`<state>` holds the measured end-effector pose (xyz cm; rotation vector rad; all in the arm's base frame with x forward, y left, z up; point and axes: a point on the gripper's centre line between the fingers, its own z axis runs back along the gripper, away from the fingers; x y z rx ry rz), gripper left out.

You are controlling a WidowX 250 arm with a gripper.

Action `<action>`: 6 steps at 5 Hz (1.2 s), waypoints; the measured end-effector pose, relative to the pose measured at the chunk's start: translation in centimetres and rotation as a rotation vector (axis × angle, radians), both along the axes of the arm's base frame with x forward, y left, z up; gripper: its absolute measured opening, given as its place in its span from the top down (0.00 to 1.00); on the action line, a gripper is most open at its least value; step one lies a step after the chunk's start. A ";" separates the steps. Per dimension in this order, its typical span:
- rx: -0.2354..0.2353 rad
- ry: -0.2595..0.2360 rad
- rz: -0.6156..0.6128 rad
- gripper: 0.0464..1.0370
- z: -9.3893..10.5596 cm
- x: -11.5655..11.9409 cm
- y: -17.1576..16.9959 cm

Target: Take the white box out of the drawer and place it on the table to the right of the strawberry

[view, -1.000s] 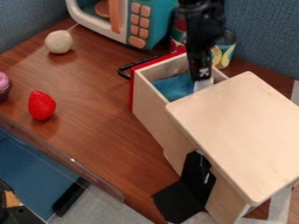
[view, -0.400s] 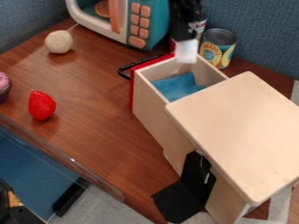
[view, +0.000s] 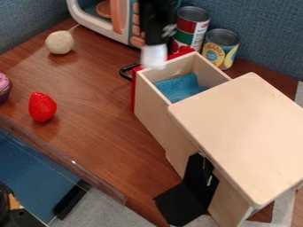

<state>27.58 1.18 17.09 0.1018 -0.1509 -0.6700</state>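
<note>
Drawer (view: pixel 155 106), pale wood, red front (view: pixel 135 91), open from wooden cabinet (view: pixel 237 137) | blue cloth (view: pixel 177 87) inside | gripper (view: pixel 154 58) by drawer's front end, white at tip; apart or together, cannot tell | brown wood-grain tabletop (view: pixel 95 128) | textured blue wall (view: pixel 266 31) behind

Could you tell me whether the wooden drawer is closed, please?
No, the drawer stands open, with a blue cloth visible inside.

At the far side, the toy microwave (view: pixel 102 17) runs off the edge, partly hidden by the blurred gripper (view: pixel 154 62). At left, a cupcake (view: pixel 3 88) is cut off. The wooden box's (view: pixel 237 133) lid hides part of the blue cloth (view: pixel 179 87).
</note>
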 end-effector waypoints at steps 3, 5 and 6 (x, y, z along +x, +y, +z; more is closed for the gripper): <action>-0.020 0.065 0.001 0.66 -7.1 -3.6 3.1; -0.030 -0.005 -0.093 0.66 -10.5 -4.3 4.6; -0.013 0.010 -0.096 0.66 -11.1 -4.7 5.5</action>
